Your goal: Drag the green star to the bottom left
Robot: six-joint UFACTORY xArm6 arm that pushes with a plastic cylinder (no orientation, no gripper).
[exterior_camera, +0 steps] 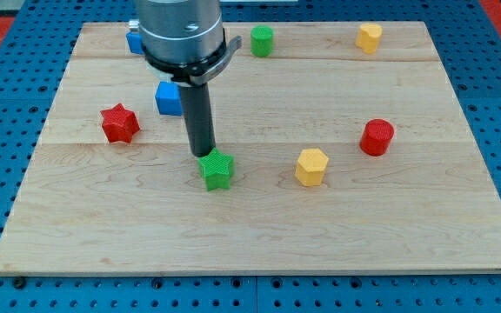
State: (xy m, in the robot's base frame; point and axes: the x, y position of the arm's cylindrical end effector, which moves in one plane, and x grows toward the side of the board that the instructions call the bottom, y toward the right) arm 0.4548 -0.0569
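Note:
The green star (pixel 218 169) lies on the wooden board (pixel 259 235), a little left of the board's middle. My tip (pixel 202 154) is at the star's upper left edge, touching or almost touching it. The dark rod rises from there to the arm's grey body at the view's top.
A blue cube (pixel 168 98) and a red star (pixel 119 123) lie to the left of the rod. Another blue block (pixel 134 40) is partly hidden behind the arm. A green cylinder (pixel 262 40), a yellow block (pixel 370 37), a red cylinder (pixel 377 137) and a yellow hexagon (pixel 311 167) lie to the right.

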